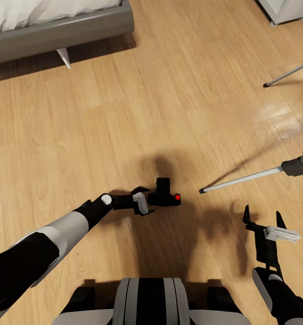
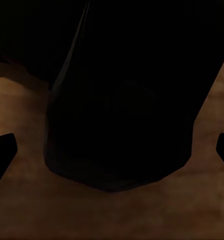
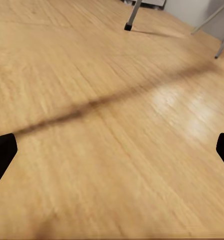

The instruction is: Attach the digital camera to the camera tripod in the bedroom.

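The digital camera [image 1: 165, 196] sat on the light wood floor [image 1: 137, 113] just ahead of the robot's base, inside a dark shadow. It was a small black body with a lens barrel pointing away from the robot and a bright red round button on top. Judged from its build, it would handle as a rigid, compact, fairly light object; the flat sides of the body offered the surest purchase, while the lens and button were best left untouched. The left hand [image 1: 142, 202] lay low at the camera's side, its fingers touching or nearly touching the body; in the left wrist view a large dark mass, probably the camera [image 2: 117, 115], stood between fingertips [image 2: 1, 150] set wide apart. Whether the grip had closed on it could not be told. The right hand [image 1: 262, 221] hovered open and empty over bare floor, near a leg of the camera tripod [image 1: 259, 175], whose thin silver legs and black joint entered at the right of the head view. A grey-framed bed [image 1: 56, 31] stood well apart.
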